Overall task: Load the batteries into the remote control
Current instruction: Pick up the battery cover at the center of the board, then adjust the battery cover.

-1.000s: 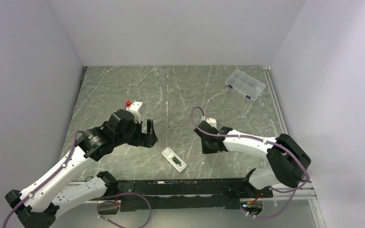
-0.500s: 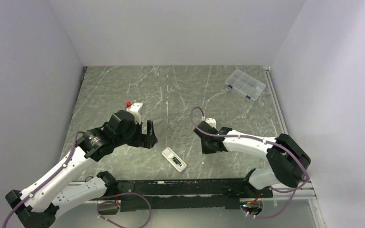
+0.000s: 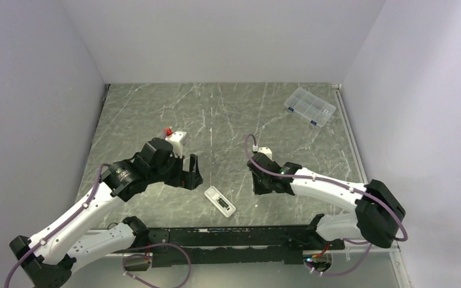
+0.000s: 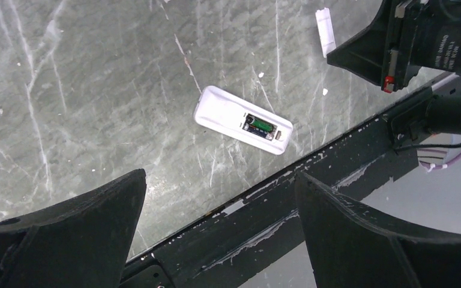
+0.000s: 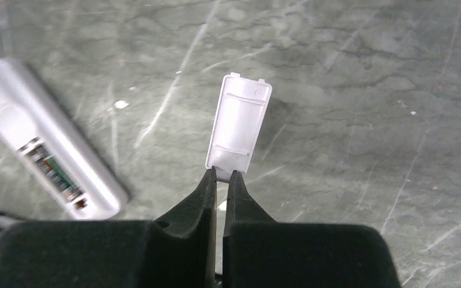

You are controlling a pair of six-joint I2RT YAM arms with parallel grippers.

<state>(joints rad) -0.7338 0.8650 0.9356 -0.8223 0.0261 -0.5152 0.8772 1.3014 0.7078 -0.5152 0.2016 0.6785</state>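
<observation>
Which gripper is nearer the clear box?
Right. The right gripper, shut on the cover, sits toward the near edge and left of the box. The open left gripper is much farther left.

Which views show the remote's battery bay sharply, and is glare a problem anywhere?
Left wrist: the remote control is crisp, its open bay readable; the left hand shows only as dark foreground shapes. Right wrist: the white cover pinched by the right hand is sharp, but the remote at the left edge is soft. Top external: even light, faint shadows, no glare; the remote is small.
</observation>
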